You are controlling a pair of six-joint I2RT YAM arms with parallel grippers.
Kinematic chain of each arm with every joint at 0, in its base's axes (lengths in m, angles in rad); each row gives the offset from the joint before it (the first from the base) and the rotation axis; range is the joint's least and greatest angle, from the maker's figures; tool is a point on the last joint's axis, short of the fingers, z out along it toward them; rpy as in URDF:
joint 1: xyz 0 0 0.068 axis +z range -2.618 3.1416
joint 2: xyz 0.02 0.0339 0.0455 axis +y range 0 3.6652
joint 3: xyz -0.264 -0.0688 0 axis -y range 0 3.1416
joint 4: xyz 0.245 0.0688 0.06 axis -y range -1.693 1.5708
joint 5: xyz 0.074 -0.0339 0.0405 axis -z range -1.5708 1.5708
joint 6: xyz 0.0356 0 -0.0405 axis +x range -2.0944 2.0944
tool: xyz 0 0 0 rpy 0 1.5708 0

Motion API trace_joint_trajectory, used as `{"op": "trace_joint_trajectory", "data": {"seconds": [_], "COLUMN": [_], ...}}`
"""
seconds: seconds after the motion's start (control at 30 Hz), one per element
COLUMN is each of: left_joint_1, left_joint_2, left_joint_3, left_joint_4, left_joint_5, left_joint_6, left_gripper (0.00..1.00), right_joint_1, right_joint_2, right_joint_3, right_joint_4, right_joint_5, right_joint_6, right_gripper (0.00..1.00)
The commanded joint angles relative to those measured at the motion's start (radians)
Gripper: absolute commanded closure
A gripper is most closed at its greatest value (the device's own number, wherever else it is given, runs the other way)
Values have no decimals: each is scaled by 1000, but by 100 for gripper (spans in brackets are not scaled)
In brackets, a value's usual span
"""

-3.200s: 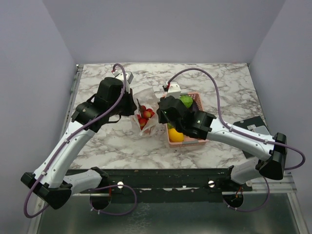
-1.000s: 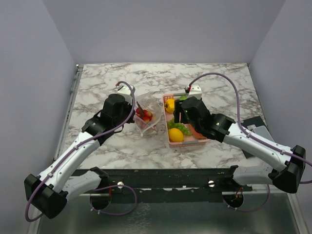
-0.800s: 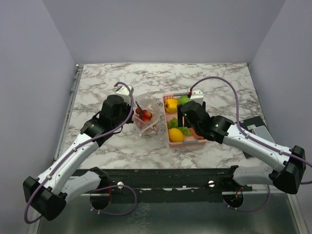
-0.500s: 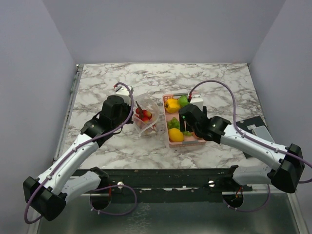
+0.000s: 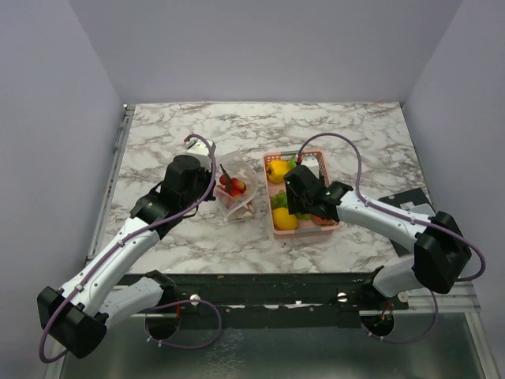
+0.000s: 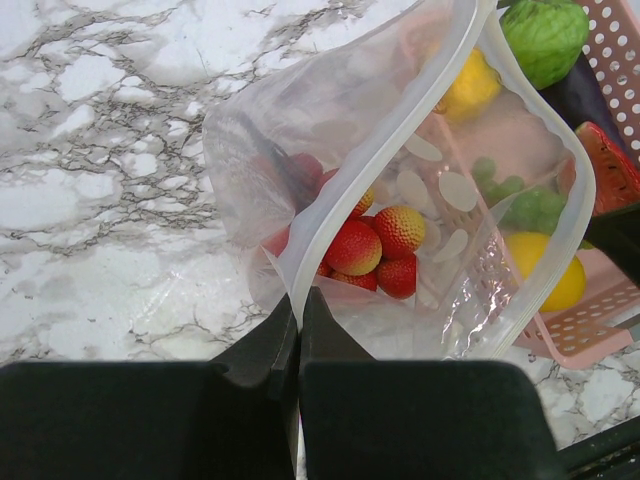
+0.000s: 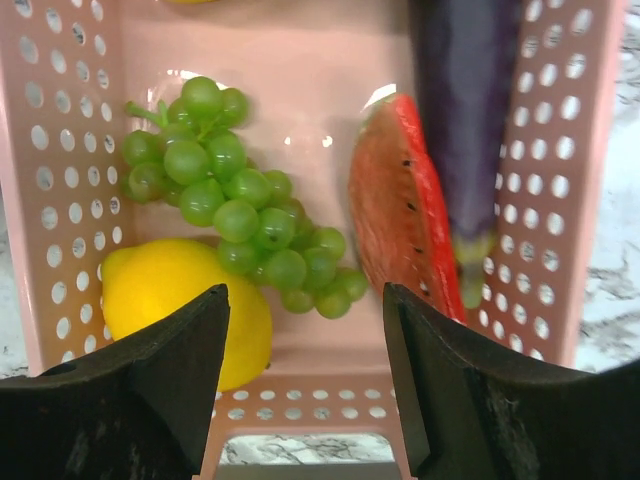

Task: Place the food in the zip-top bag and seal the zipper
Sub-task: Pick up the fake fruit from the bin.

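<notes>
The zip-top bag (image 5: 237, 189) stands open on the marble, and several red berries (image 6: 375, 250) lie inside it. My left gripper (image 6: 298, 300) is shut on the zipper (image 6: 345, 200) at the left edge of the mouth, holding it up. Over the pink basket, my right gripper (image 7: 305, 300) hangs open with nothing between its fingers. Below it lie green grapes (image 7: 235, 200), a yellow lemon (image 7: 170, 295), a watermelon slice (image 7: 400, 235) and a purple eggplant (image 7: 465, 120). A yellow fruit (image 5: 277, 170) and a green fruit (image 6: 545, 35) sit at the basket's far end.
The pink slotted basket (image 5: 322, 158) stands just right of the bag, nearly touching it. A dark flat plate (image 5: 410, 207) lies at the table's right edge, under my right arm. Grey walls close off three sides of the table.
My right gripper has left the bag's mouth and come forward and down over the near end of the basket, above the grapes and lemon. The left gripper keeps its hold.
</notes>
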Motion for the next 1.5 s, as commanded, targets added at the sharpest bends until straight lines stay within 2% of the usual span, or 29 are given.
{"op": "trace_joint_trajectory", "data": {"seconds": [0.0, 0.37, 0.47, 0.57, 0.63, 0.93, 1.3, 1.47], "left_joint_1": [4, 5, 5, 4, 5, 5, 4, 5], "left_joint_2": [-15, -5, -4, -1, 1, 4, 2, 2], "left_joint_3": [-8, -9, -9, -9, -9, -10, -10, -10], "left_joint_4": [20, 20, 20, 20, 20, 20, 18, 18], "left_joint_5": [4, 22, 22, 25, 26, 22, 17, 16], "left_joint_6": [5, 5, 6, 5, 5, 6, 7, 7], "left_gripper": [100, 100, 100, 100, 100, 100, 100, 100], "right_joint_1": [-11, -36, -48, -51, -52, -51, -51, -51], "right_joint_2": [74, 234, 266, 282, 289, 236, 51, -23], "right_joint_3": [41, 86, 89, 85, 82, 88, 107, 137], "right_joint_4": [77, 150, 163, 170, 169, 135, 72, 43], "right_joint_5": [-92, -144, -154, -162, -162, -112, -19, -44], "right_joint_6": [-26, -32, -33, -32, -39, -55, -75, -81], "right_gripper": [33, 35, 37, 43, 50, 98, 99, 99]}}
